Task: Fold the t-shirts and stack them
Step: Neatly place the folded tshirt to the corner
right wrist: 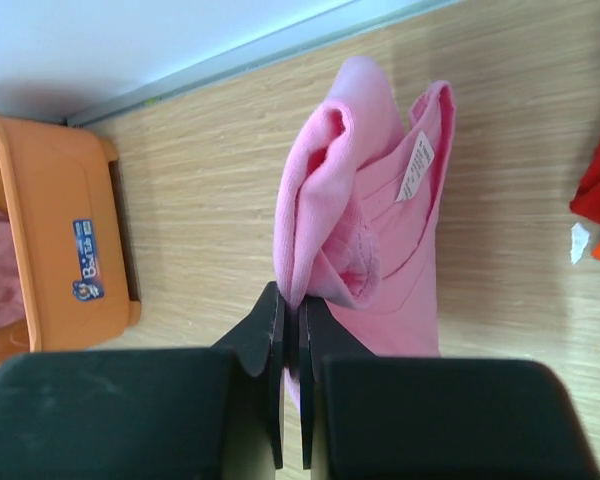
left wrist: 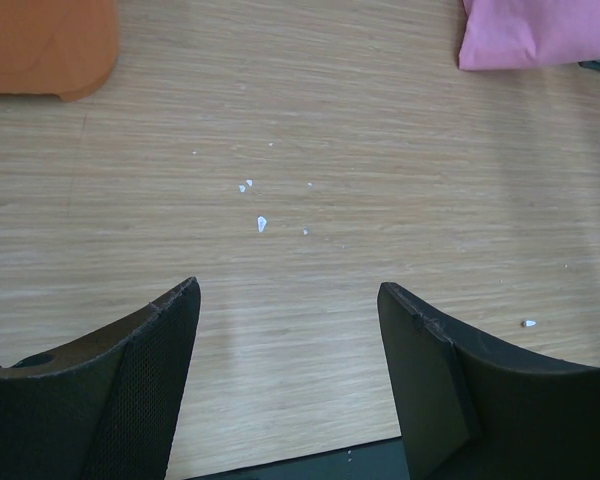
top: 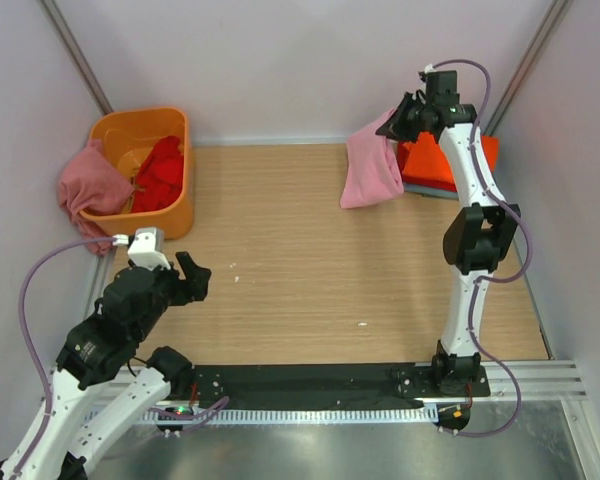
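Pink shirt [top: 370, 170], bunched and partly folded, hangs at the far right of the worktop [top: 300, 260], pinched by a fold of its cloth in the right tool [top: 405, 118]. The wrist view shows that tool's two black fingers clenched on the fabric, with a white label on the inside of the shirt facing the camera. Its lower edge appears to reach the wood. Just right of it, against the far right corner, lies a pile [top: 430, 160] of red and orange cloth; the arm hides part of it. At the far left stands an orange tub [top: 180, 215]. A red shirt [top: 162, 172] lies crumpled inside it, and a rose shirt [top: 90, 185] is draped over its left rim, hanging outside. The left tool [top: 192, 275] hovers over the near left of the worktop, well apart from every shirt, its fingers spread wide and released, grasping nothing. A few small white specks [left wrist: 261, 223] dot the bare wood beyond it.
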You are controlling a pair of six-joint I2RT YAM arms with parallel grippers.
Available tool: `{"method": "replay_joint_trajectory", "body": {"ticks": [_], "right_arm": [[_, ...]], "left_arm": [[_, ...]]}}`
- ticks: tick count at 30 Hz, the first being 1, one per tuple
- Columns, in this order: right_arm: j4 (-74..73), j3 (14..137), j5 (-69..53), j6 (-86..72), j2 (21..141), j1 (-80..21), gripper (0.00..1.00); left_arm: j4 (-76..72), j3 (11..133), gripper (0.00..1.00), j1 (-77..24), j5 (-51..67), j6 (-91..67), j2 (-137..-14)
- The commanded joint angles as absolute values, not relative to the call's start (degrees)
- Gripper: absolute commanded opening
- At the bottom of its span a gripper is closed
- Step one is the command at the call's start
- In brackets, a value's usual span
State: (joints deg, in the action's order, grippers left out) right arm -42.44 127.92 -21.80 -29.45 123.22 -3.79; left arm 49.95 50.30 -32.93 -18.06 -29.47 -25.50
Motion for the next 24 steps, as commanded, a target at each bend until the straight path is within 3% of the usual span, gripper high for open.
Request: {"method": "replay_joint_trajectory", "body": {"ticks": [1,24], "right_arm": [[-47.5,138.2,-21.5,-29.3,124.4,-2.2,0.01],[-35.8,151.7,-23.5,-38.9,128.4,6.2,0.01]], "left_arm": [[47.6,50.1,0.73,-32.9,-19.1,-29.1,-25.8],[47.0,49.7,0.73,-31.4,-17.9,-28.7,-27.2]]}}
